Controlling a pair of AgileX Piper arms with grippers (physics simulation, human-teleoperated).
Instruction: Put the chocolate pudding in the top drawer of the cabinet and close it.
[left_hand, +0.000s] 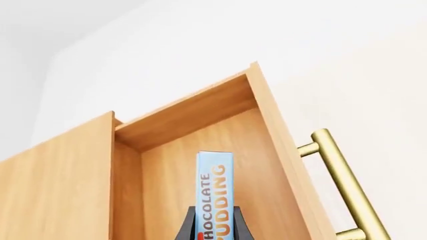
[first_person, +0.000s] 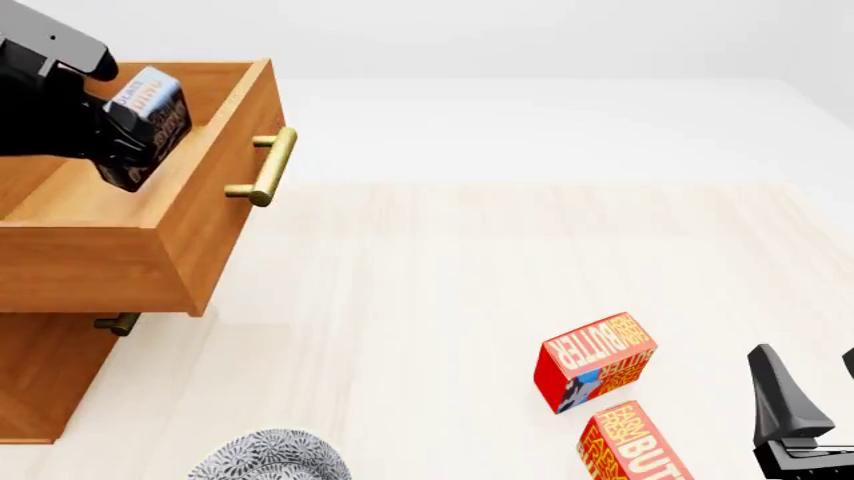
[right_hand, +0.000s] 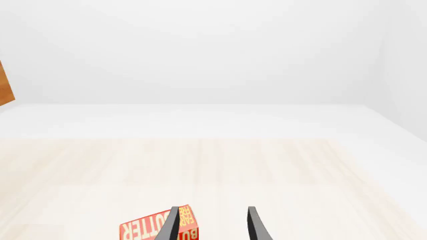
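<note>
At the near edge of the counter (first_person: 441, 300) in the front view, a grey patterned dish (first_person: 267, 458) peeks in at the bottom left, and the right claw (first_person: 817, 400) hangs at the bottom right corner, its dark fingers (right_hand: 172, 225) spread apart with nothing between them. Just beside it lie two red butter boxes, one (first_person: 635, 445) cut off by the lower edge and the other (first_person: 595, 360) a little farther in, both resting on the pale wood. Farther back on the left stands the cabinet (first_person: 40, 375), its lower drawer's handle (first_person: 118, 323) just showing beneath the top drawer (first_person: 200, 230), which is pulled well out with its brass bar handle (first_person: 270, 167) facing right. Above that open drawer the left claw (first_person: 134, 140) is clamped on the chocolate pudding (first_person: 150, 105), holding the box tilted in the air over the drawer's inside; the left wrist view shows the box (left_hand: 215, 192) pinched edge-on between the fingers, with the drawer's wooden floor and walls behind it.
</note>
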